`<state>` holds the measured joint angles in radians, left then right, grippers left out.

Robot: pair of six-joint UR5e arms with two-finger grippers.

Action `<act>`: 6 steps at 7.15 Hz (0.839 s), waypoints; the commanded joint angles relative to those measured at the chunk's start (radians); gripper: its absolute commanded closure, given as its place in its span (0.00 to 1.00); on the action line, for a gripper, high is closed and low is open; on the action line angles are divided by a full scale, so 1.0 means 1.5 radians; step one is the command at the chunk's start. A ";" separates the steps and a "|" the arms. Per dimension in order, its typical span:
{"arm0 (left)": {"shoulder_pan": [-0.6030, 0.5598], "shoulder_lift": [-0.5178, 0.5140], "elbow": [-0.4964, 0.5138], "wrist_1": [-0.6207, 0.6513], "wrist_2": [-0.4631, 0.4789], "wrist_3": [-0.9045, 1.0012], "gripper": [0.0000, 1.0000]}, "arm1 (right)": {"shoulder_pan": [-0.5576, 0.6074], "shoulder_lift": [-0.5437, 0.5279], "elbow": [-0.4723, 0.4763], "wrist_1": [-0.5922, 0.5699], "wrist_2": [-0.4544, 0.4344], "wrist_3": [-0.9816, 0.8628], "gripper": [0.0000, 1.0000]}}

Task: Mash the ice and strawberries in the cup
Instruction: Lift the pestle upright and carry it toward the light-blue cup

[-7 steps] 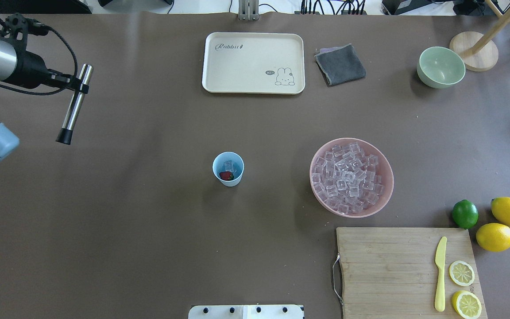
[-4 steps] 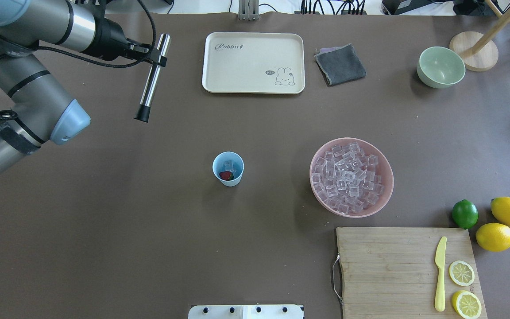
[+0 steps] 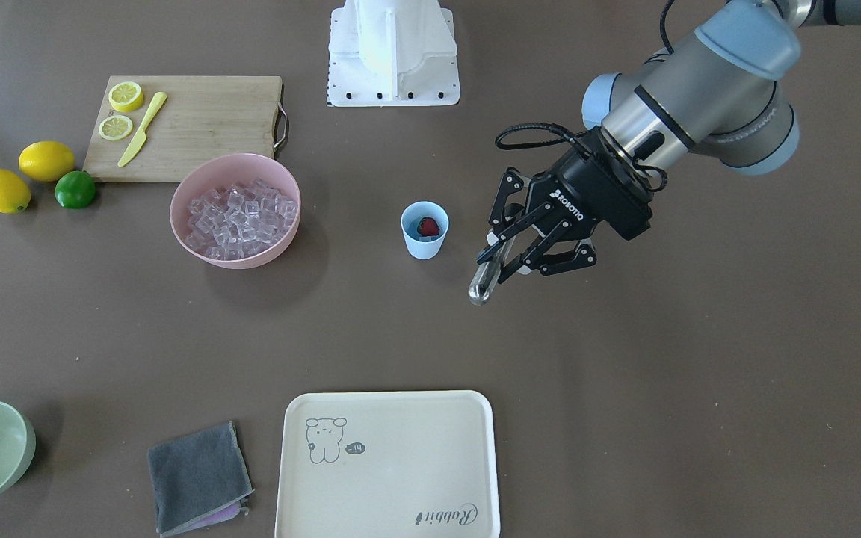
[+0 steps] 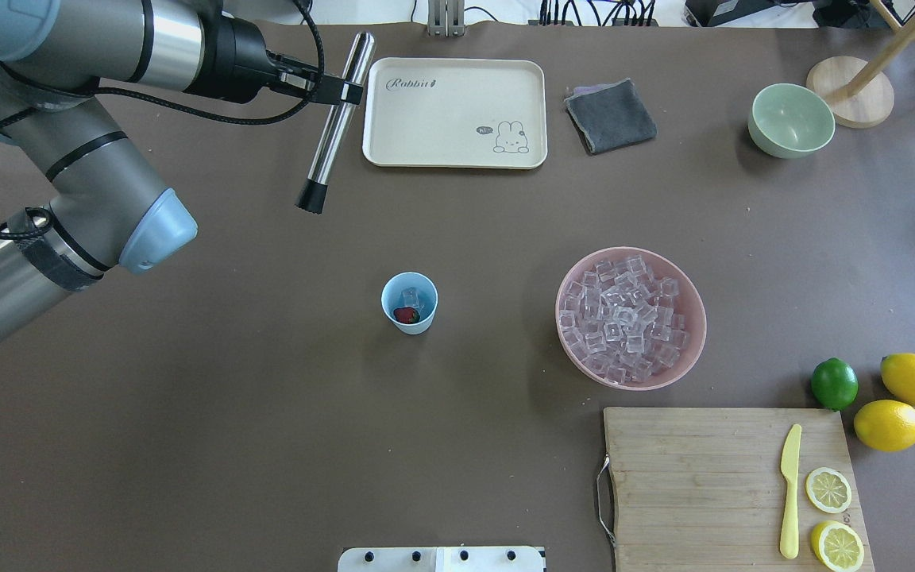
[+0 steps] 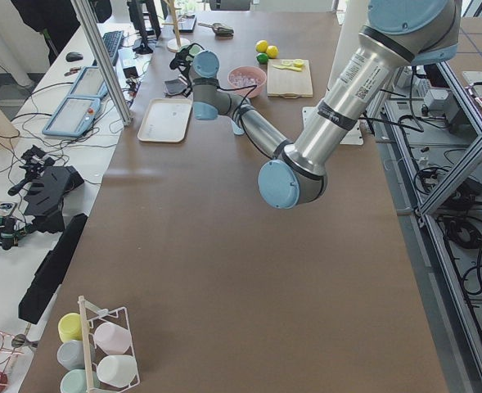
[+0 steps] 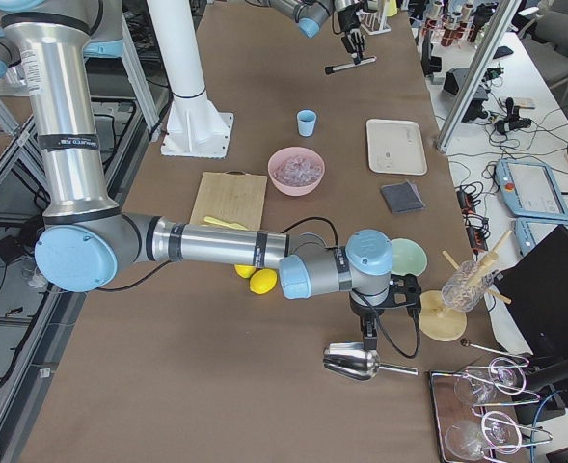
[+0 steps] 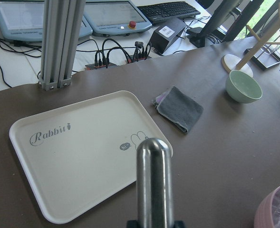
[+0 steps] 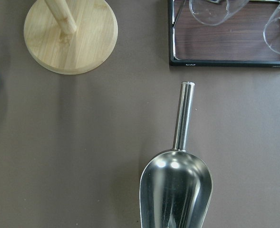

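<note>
**Moved:** since the earlier overhead pictures the left arm has swung in from the surface's left edge. It carries the steel muddler [image 4: 333, 127], which we now log beside the tray [image 4: 442, 111].

1. **Left tool** [image 3: 507, 261]: fingers clamped on the muddler's shaft. The black tip lies on the robot's side and the rounded top on the far side.
   - The front-facing view shows the clamping fingers and sets the muddler just beside the cup [image 3: 421, 246].
   - The overhead view sets it well apart from the cup, by the tray's left edge. We see it touching neither.
   - The left wrist view adds the muddler's steel top over the tray, with a grey cloth [image 7: 180, 108] and green bowl [image 7: 243, 86] beyond.
2. **Cup:** upright, mid-surface, with the pink bowl [image 4: 700, 334] near it.
3. **Strawberry** [image 3: 428, 226]: one, inside the cup.
4. **Ice** [image 4: 624, 318]: the bulk is heaped in the pink bowl. The overhead view shows a clear piece in the cup beside the berry, and the front-facing view leaves it indistinct.
5. **Right tool** [image 6: 371, 333]: seen only in the right side view, above a metal scoop [image 8: 177, 190]. We cannot tell whether it is open or closed. Its wrist view shows the scoop lying on the surface near a wooden stand base [image 8: 71, 35].
6. **Cutting board** [image 4: 688, 477]: bears a yellow knife [image 4: 789, 492] and lemon halves [image 4: 828, 489].
</note>
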<state>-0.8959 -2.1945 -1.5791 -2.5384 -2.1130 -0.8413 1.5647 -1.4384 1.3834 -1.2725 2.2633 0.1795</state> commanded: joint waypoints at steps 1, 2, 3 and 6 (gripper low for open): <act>0.014 0.002 -0.004 -0.120 0.013 -0.003 1.00 | 0.000 0.001 0.001 0.001 0.000 -0.001 0.00; 0.037 0.006 0.003 -0.197 0.067 0.000 1.00 | 0.000 0.001 0.000 0.001 -0.001 -0.001 0.00; 0.080 0.015 0.018 -0.265 0.149 0.003 1.00 | 0.000 0.000 0.000 0.001 -0.001 -0.006 0.00; 0.112 0.013 0.093 -0.419 0.262 0.031 1.00 | 0.000 -0.002 0.000 0.001 -0.001 -0.017 0.00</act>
<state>-0.7392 -2.1753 -1.4954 -3.0618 -1.7850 -0.8209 1.5646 -1.4423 1.3841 -1.2717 2.2621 0.1571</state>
